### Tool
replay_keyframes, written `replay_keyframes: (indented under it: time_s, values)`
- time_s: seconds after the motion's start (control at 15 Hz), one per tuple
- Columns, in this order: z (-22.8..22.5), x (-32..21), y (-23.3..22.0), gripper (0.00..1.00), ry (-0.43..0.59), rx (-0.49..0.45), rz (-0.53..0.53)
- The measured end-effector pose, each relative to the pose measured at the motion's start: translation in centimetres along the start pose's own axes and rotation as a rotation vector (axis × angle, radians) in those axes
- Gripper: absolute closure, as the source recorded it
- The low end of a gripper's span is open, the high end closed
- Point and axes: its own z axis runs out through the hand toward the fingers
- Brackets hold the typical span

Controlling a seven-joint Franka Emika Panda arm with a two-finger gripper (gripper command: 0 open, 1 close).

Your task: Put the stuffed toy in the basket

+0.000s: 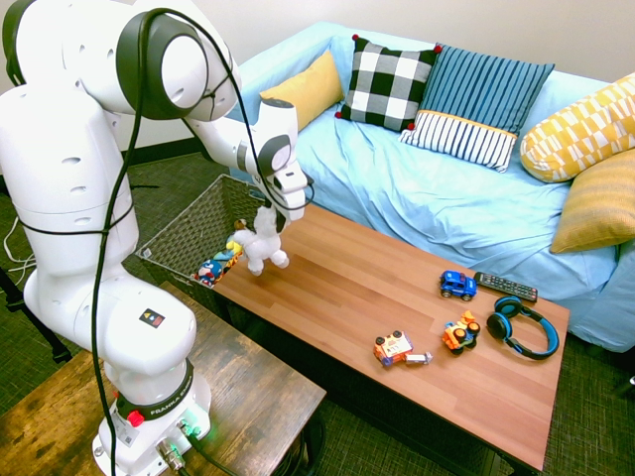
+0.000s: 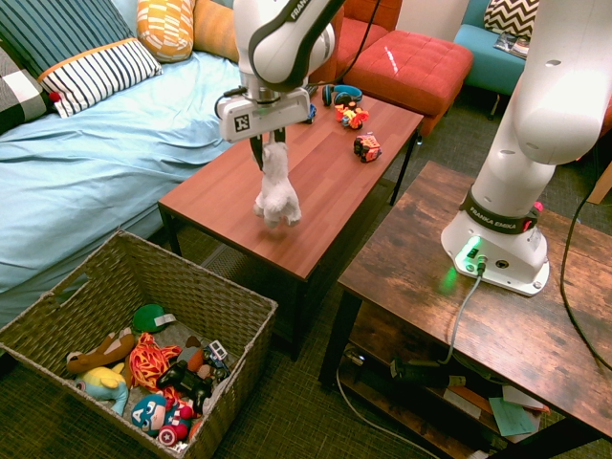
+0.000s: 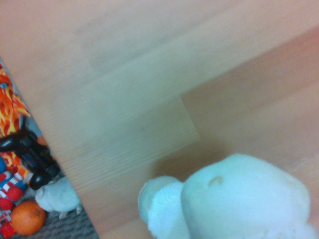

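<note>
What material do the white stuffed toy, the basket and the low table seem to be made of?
Stuffed toy: soft plush fabric, by its fuzzy matte surface.
Basket: looks like woven wicker or rattan, brownish grey, with visible weave; it could be a synthetic weave.
Table: reddish wood or wood-look laminate, with plank grain and a slight sheen.

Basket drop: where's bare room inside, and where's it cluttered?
In the second exterior view, the basket is bare only in a small patch by the green plush. Its near half is crowded with toys, from the yellow-blue plush to the dark figures. The hand holds the stuffed toy above the table, which is bare around it.
</note>
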Motion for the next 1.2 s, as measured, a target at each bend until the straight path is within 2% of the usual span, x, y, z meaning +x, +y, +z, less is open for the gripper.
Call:
replay_keyframes:
  time_s: [0.13,0.33,0.53,0.87,0.93,1.2]
  values:
    - [-2.2,-2.4,-3.9,1.0,0.02,0.034,-0.065]
    - [-2.4,-7.8,-10.2,1.0,0.04,0.063,-0.183]
    - [1.0,-13.6,-15.3,1.0,0.043,0.053,-0.299]
    - [10.3,-22.3,-20.4,1.0,0.063,0.022,-0.442]
    - [12.1,-23.0,-21.0,0.0,0.067,0.017,-0.45]
    - [17.7,-22.5,-23.5,0.0,0.074,-0.014,-0.442]
